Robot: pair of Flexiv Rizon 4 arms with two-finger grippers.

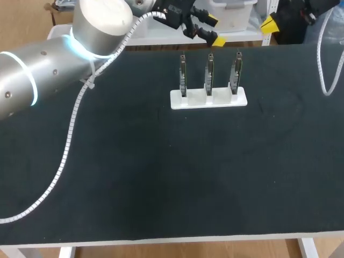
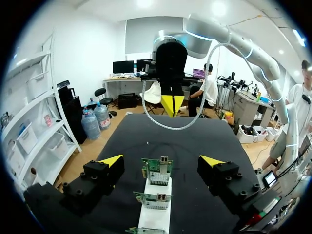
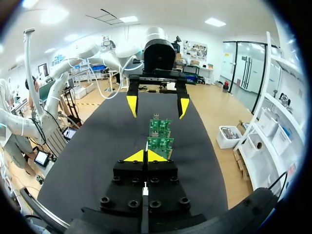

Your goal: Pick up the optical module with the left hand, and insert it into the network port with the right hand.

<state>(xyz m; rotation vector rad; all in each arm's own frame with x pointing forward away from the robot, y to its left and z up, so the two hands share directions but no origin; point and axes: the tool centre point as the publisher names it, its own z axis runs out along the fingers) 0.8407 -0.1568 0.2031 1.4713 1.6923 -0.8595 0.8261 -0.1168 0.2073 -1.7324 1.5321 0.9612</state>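
Observation:
A white holder (image 1: 208, 99) stands at the back middle of the black table and carries three upright green boards with metal port cages (image 1: 209, 74). I cannot pick out a separate optical module. My left gripper (image 1: 215, 30) hangs open just behind the holder. In the left wrist view its fingers (image 2: 111, 161) straddle the row of boards (image 2: 157, 170) from above without touching them. My right gripper (image 1: 270, 22) is shut and empty at the back right. From the right wrist, its shut tips (image 3: 145, 156) point along the boards (image 3: 160, 130) toward the left gripper (image 3: 157, 105).
A white spiral cable (image 1: 67, 141) from my left arm drapes over the table's left half. Another cable loop (image 1: 324, 80) hangs at the right edge. The black mat (image 1: 161, 177) stretches bare to the front edge.

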